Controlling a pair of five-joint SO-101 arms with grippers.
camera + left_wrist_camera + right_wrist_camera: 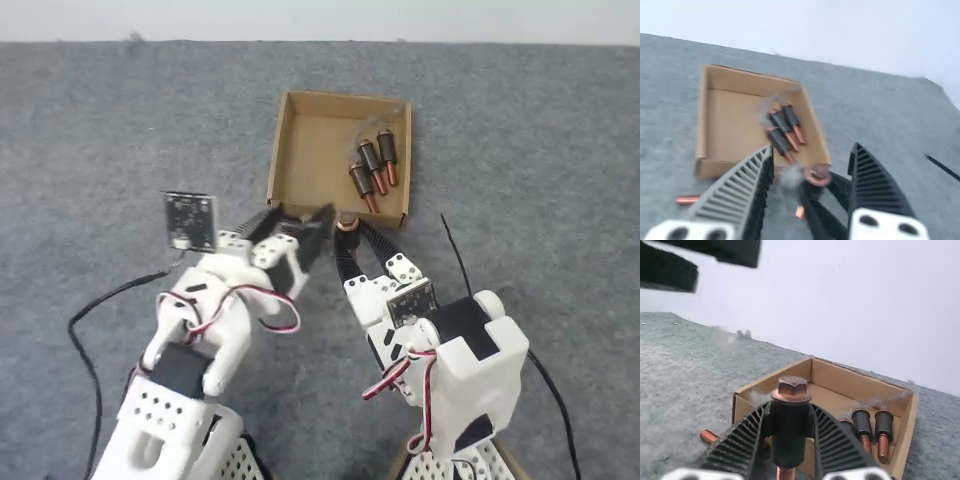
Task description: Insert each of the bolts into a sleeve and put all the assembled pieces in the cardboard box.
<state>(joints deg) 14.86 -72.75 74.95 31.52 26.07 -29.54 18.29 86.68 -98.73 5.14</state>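
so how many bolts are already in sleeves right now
4. Three sleeved bolts lie side by side in the cardboard box, by its right wall. A fourth stands upright in the right gripper, outside the box's near wall.

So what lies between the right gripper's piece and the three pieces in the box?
Just the cardboard box's near wall and some bare box floor, as the high view shows.

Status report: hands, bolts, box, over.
Right hand shut on sleeved bolt, upright beside box. Left hand open. Three assembled pieces in box. One bare bolt lying outside box.
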